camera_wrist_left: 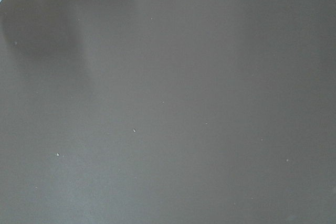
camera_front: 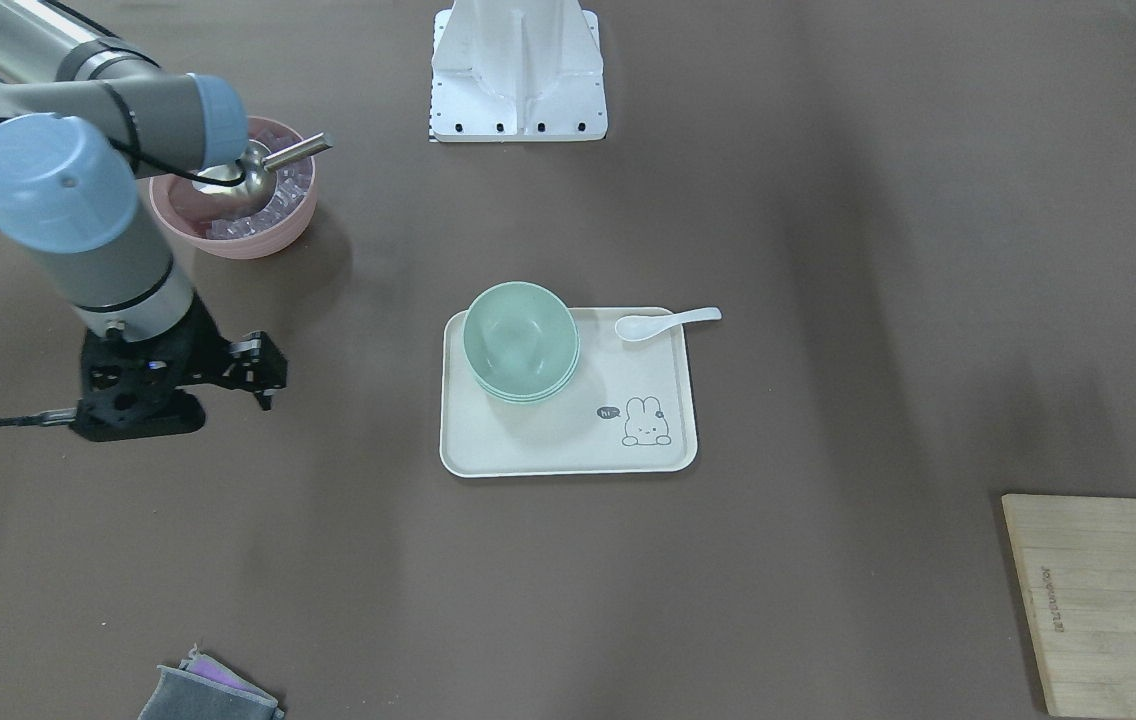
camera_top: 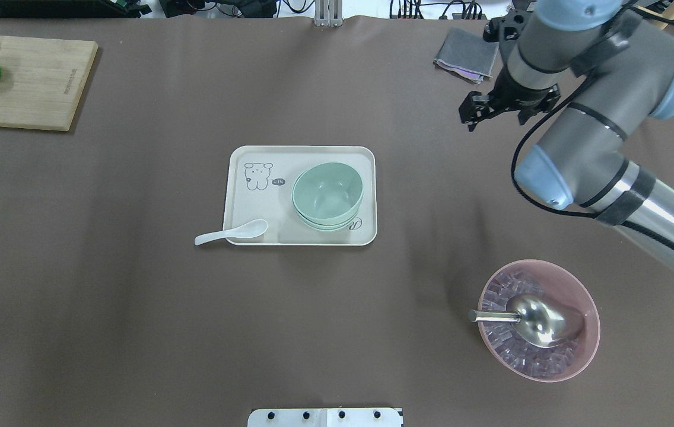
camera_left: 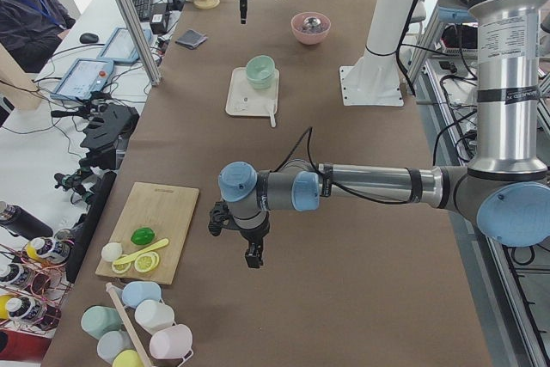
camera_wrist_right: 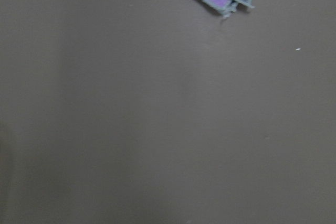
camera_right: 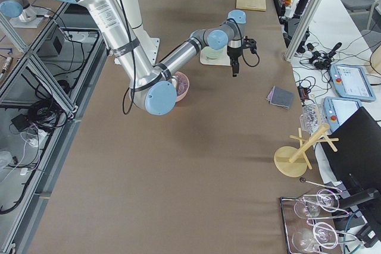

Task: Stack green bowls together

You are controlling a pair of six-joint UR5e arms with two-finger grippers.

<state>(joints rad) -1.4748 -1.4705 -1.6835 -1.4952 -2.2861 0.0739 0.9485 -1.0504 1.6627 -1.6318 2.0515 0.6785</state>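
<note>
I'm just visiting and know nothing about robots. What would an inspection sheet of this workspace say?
Surface: brown table, no spills seen.
Job's things: green bowls nested in one stack on the tray.
Clutter: white spoon across tray edge; pink bowl with metal scoop; cutting board with fruit; folded cloth.
Grippers: right gripper and left gripper hang empty above table; open or shut unclear.
Cables: black cable along the right arm.
Surroundings: operator at desk; mugs.

Even, diffuse light from overhead is falling on the matte brown counter (camera_front: pixel 828 300), and broad soft shadow bands are crossing it right of centre. The stacked pale mint-green bowls (camera_front: pixel 520 340) are casting a faint shadow on the cream rectangular tray (camera_front: pixel 568 450). The polished metal scoop (camera_top: pixel 541 320) is glinting at lower right. Both wrist views are looking flat and low in contrast, darkening toward the left.
</note>
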